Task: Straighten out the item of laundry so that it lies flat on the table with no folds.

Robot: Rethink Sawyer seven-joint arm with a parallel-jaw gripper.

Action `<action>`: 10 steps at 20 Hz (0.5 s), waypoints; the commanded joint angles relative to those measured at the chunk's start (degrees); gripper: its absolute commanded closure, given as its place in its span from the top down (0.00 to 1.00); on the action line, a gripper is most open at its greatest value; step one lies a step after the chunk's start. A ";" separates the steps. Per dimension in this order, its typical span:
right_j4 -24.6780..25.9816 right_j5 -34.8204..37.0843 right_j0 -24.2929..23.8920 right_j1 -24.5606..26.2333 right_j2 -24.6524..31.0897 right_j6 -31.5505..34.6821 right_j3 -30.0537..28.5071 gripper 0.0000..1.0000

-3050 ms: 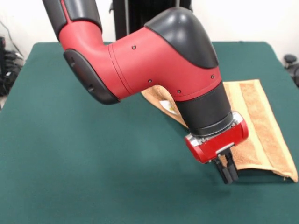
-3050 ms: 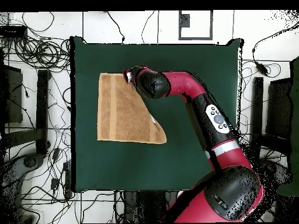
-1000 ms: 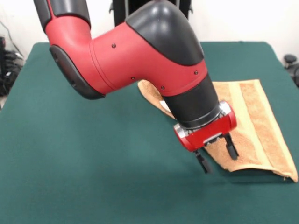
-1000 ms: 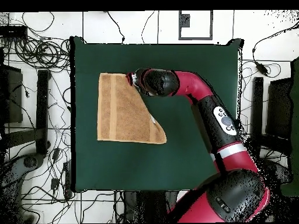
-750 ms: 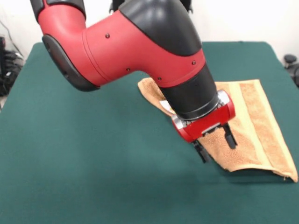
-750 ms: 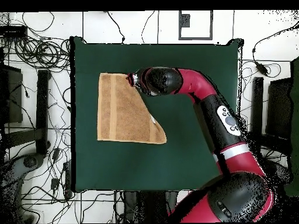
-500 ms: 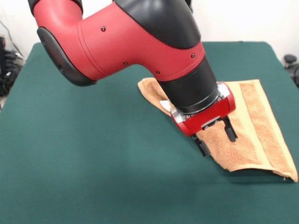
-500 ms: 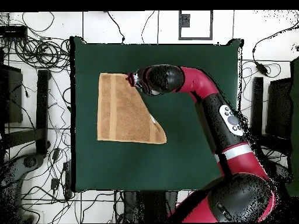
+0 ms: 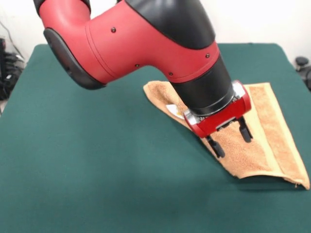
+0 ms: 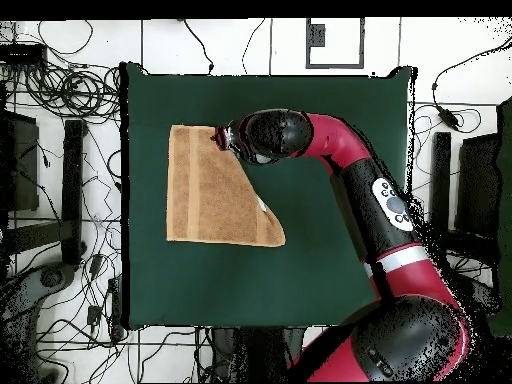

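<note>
**Gripper over towel's diagonal fold edge, fingers open**

Front view: towel [image 9: 257, 131] lies at right of frame on the table [image 9: 97, 170], folded into a rough triangle. Its diagonal folded edge runs from upper centre down to lower right; a white label [image 9: 171, 108] peeks out near the arm. Gripper [image 9: 232, 137] sits centre-right, tilted, fingers [image 9: 216, 146] spread wide with nothing between them, tips well above the terry, not touching it. One finger is at the diagonal edge, the other further in over the cloth. The folded-over layer likely needs grabbing at this edge and pulling toward frame left.

Overhead view: towel [image 10: 205, 195] is left of table centre, straight edges at left and bottom, diagonal facing right. The arm comes up from lower right; gripper [image 10: 222, 136] is at the towel's top corner, fingers hidden under the wrist. The free table for unfolding lies right of the diagonal.
</note>
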State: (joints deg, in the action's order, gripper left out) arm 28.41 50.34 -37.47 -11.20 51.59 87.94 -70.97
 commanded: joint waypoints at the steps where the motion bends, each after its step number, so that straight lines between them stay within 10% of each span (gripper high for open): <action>1: -0.76 2.23 2.94 6.16 -4.50 -3.78 -0.38 1.00; 10: -0.73 1.64 3.01 6.60 -4.64 -2.26 -1.10 1.00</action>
State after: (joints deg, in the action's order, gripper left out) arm 28.41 50.34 -37.41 -8.31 51.58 87.94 -70.96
